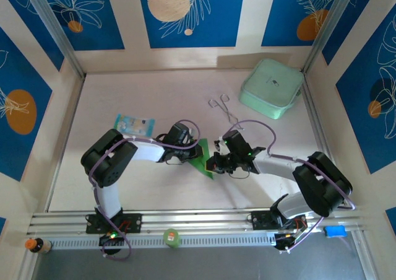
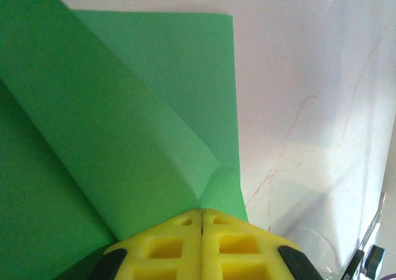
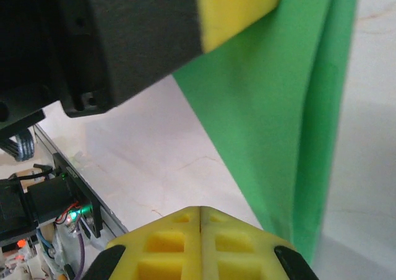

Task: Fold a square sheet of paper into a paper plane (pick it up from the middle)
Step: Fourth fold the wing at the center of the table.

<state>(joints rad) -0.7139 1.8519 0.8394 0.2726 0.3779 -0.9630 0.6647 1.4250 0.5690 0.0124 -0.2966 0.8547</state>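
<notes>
Arms bent inward | green paper sheet (image 2: 124,137) pinched by left gripper (image 2: 202,213) | right gripper (image 3: 201,210) clenched empty, sheet's 3 o'clock

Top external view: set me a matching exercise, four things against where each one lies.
Things:
1. square sheet of paper
2. mint-green box
3. light-blue packet
4. metal forceps

Places:
A. far right corner of the table
B. left half of the table
C. table centre, toward the near side
D. just left of the box, apart from it

Pairs: 1-C; 2-A; 3-B; 4-D
</notes>
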